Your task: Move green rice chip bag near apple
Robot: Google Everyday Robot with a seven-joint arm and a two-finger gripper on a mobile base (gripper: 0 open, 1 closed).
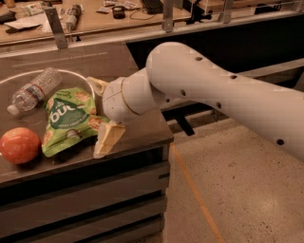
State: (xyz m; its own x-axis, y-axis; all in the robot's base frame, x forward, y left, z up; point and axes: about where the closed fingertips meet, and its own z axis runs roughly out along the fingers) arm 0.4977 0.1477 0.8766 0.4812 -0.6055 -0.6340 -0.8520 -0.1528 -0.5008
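The green rice chip bag [69,118] lies flat on the dark counter [142,130], its left edge just right of the red-orange apple [19,144] and nearly touching it. My gripper [101,114] is at the bag's right edge with its two cream fingers [107,139] spread wide, one behind the bag and one in front. It is open and holds nothing. My white arm reaches in from the right.
A clear plastic water bottle [33,90] lies behind the bag at the back left. The counter's right edge and front edge are close to the gripper. A long bench with clutter [95,14] runs behind a rail.
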